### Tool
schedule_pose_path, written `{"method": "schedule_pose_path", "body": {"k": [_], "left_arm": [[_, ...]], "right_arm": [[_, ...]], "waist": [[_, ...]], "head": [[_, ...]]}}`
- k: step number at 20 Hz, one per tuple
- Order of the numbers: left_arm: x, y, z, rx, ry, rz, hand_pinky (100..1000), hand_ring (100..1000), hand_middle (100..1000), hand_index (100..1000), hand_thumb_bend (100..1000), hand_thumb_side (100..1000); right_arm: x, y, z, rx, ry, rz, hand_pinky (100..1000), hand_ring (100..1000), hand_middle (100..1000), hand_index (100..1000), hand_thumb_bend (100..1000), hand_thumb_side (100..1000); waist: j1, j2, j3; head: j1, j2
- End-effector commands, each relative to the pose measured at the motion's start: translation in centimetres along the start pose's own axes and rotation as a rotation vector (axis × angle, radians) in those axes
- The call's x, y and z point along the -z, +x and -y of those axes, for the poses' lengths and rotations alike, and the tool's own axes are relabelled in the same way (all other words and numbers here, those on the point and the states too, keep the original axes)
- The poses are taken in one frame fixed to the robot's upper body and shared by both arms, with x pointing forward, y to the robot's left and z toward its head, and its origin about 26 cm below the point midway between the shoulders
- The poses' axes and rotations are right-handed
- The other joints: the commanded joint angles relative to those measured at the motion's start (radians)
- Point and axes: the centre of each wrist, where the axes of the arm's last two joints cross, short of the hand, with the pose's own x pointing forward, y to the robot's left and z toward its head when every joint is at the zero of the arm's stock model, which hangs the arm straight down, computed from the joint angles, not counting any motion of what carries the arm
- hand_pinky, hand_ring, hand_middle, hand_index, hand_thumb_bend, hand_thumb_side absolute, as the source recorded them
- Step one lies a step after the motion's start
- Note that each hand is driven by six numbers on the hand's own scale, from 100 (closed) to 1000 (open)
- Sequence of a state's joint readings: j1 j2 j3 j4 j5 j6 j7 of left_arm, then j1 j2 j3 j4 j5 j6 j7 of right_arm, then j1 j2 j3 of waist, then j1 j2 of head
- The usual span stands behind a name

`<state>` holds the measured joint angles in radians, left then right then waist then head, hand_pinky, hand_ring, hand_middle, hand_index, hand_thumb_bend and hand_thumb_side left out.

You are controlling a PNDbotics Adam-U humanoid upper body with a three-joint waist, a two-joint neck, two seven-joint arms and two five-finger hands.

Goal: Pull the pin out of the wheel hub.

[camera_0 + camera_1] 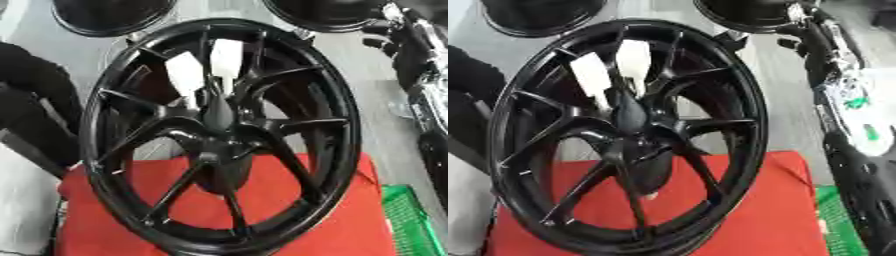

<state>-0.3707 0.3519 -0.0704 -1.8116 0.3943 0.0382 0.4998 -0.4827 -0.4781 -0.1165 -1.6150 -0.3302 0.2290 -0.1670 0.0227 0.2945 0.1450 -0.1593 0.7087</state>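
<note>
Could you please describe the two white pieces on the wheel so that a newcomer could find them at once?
Start at the big black wheel standing on the red cloth. Look at its upper half, just above the centre hub. The two white pieces sit side by side among the spokes, the only pale things on an otherwise black wheel.

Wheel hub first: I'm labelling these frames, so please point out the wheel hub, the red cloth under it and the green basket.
wheel hub (219, 112): left eye view, centre where spokes meet.
red cloth (337, 225): left eye view, bare lower-right part.
green basket (411, 220): left eye view, its mesh wall.
</note>
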Motion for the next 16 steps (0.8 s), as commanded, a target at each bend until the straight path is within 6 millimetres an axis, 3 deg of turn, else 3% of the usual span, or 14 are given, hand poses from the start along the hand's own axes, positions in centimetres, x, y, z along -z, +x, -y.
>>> {"method": "schedule_pose_path", "body": {"k": [1, 10, 13, 16], "left_arm": [[0.5, 1.0, 0.0, 0.006, -0.012, 0.038, 614, 900, 726, 697, 344, 649], [1.0, 2.5, 1.5, 0.024, -0.122, 0.072, 615, 907, 734, 703, 328, 645], [1.8, 4.5, 1.9, 0.088, -0.228, 0.088, 619, 918, 749, 719, 316, 642], [2.6, 7.8, 2.5, 0.189, -0.373, 0.122, 624, 924, 754, 727, 309, 626]], "right_arm": [[0.1, 1.2, 0.3, -0.015, 0.002, 0.037, 786, 772, 789, 821, 100, 551], [0.0, 1.2, 0.7, -0.017, -0.022, 0.037, 786, 772, 789, 821, 100, 554], [-0.1, 0.9, 0.8, -0.022, -0.019, 0.026, 786, 772, 789, 821, 100, 556], [-0.2, 0.7, 0.8, -0.032, -0.015, 0.014, 786, 772, 790, 821, 100, 558]], "waist": [[0.001, -0.019, -0.001], [0.010, -0.016, -0.013], [0.019, -0.023, -0.013], [0.030, -0.030, -0.012]], "head": [[-0.002, -0.009], [-0.017, -0.003], [-0.023, 0.002], [-0.029, 0.006]]}}
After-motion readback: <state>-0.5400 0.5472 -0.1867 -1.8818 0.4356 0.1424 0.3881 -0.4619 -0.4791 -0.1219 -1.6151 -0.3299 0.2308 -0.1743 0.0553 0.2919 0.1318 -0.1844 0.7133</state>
